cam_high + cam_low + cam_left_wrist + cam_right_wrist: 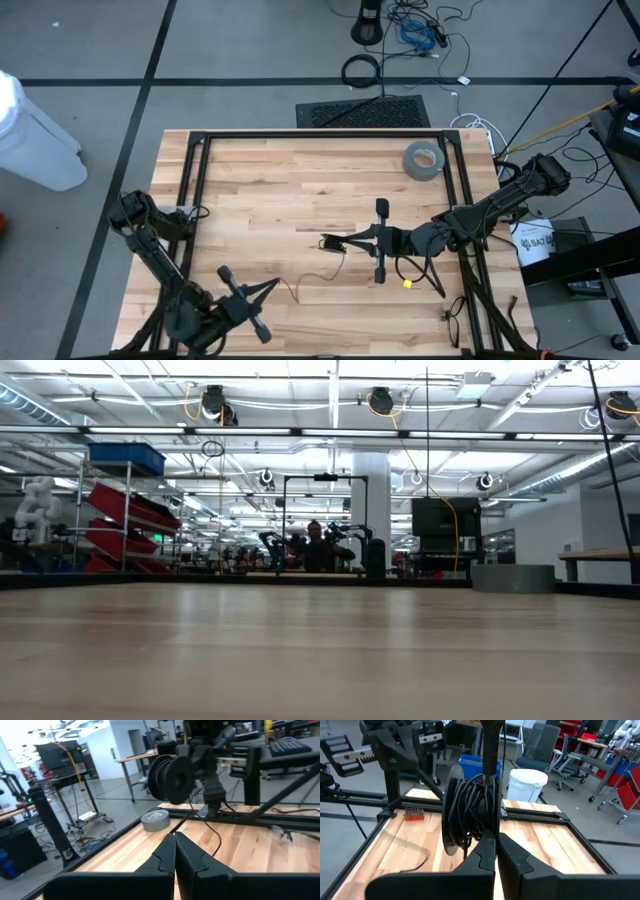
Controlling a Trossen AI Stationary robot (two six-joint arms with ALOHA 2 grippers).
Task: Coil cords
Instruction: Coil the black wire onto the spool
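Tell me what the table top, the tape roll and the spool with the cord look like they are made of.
Table top: pale wood, jointed strips with visible grain, matte. Tape roll: grey, dull sheen, likely cloth or duct tape on a ring core. Spool: black flanges, probably plastic, smooth. Cord wound on it: thin black wire, likely rubber or plastic sheathed, slightly glossy.

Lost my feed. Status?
Left pincer shut on the cord. Right pincer shut, holding the spool. Cord trails loose; tape roll clear.
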